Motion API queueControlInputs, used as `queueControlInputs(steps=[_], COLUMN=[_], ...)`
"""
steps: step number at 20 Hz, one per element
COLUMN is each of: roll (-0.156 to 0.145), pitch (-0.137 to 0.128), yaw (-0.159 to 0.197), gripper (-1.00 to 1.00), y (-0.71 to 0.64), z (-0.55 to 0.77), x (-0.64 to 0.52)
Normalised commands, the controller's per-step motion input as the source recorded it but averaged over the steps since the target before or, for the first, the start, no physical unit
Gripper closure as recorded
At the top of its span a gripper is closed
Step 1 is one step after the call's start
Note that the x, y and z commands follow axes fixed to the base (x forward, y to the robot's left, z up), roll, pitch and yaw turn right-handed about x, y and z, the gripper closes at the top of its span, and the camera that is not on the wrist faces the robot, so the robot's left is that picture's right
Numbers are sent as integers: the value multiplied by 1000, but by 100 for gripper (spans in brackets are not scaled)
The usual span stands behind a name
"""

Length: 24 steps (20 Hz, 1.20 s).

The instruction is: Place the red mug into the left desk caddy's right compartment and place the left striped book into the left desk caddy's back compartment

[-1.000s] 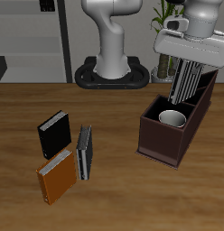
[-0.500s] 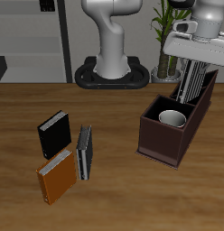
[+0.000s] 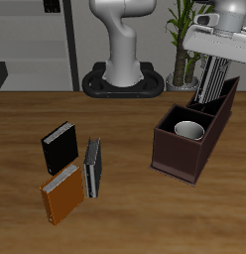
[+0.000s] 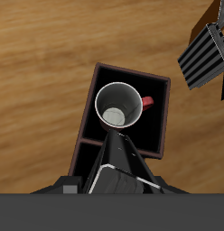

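the gripper (image 3: 216,67) hangs above the caddy (image 3: 184,149), clamped on the striped book (image 3: 213,84), whose lower end is not yet in the narrow back compartment (image 3: 222,102). below it, the mug (image 4: 120,105) sits in the square compartment (image 4: 141,126).

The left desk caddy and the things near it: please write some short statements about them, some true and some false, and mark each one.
1. The red mug is inside the left desk caddy. True.
2. The mug lies on its side. False: it stands upright with its opening up.
3. The left striped book stands in the caddy, farther back than the mug. False: the gripper still holds it above the caddy.
4. The orange book is in the caddy too. False: it is out on the table, apart from the caddy.
5. The black book and a second striped book are on the table beside the orange book. True.
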Motion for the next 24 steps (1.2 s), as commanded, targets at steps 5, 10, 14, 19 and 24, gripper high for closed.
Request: queueControlInputs(steps=[5, 10, 14, 19, 24], roll=[27, 22, 59, 53, 19], pitch=[-23, 33, 74, 64, 23], yaw=[-17, -14, 1, 3, 20], gripper=[100, 100, 100, 100, 100], y=[172, 129, 108, 132, 84], z=[-20, -125, -193, -168, -102], x=[-243, -20, 151, 151, 64])
